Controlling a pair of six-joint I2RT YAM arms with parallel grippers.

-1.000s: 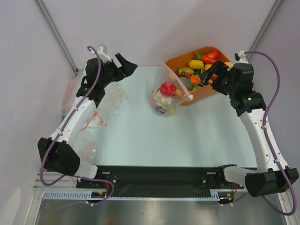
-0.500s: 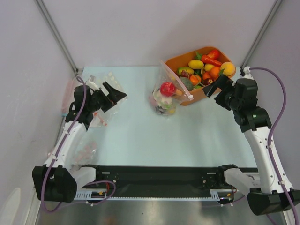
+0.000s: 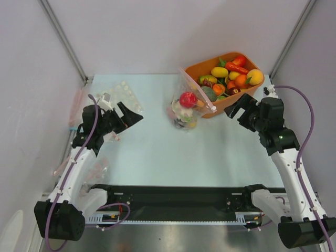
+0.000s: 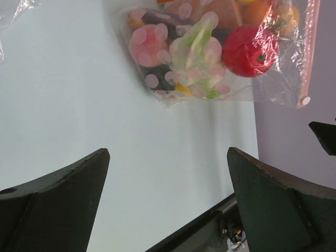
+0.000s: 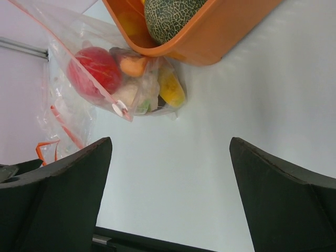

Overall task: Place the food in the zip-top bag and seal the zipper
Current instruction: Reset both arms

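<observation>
Near edge: two arms rise from a black rail. The left end effector (image 4: 167, 156) hovers over the left side of the pale counter (image 3: 173, 152), fingers spread wide and holding nothing. The right end effector (image 5: 170, 144) hangs over the right side, equally wide and empty. The two face each other, the right one close to the orange tub.

Left margin: crumpled clear plastic bags (image 3: 107, 131) with orange-red strips lie beside the left arm, with another sheet (image 3: 125, 88) farther back. Their number cannot be told.

Middle, farther back: one zip-top bag (image 3: 185, 111) lies on the counter, leaning against the tub's near wall. The food (image 3: 187, 98) inside includes one red round fruit plus pink, pale green, yellow and orange pieces. The crinkled film hides the exact count. One zipper (image 5: 92, 79) runs straight along the bag's mouth, with a white tab (image 5: 118, 109) at its end. Whether it is sealed cannot be told.

Far right: one orange tub (image 3: 233, 103) holds a heap of more toy produce (image 3: 219, 72) in yellow, red, orange and green.
</observation>
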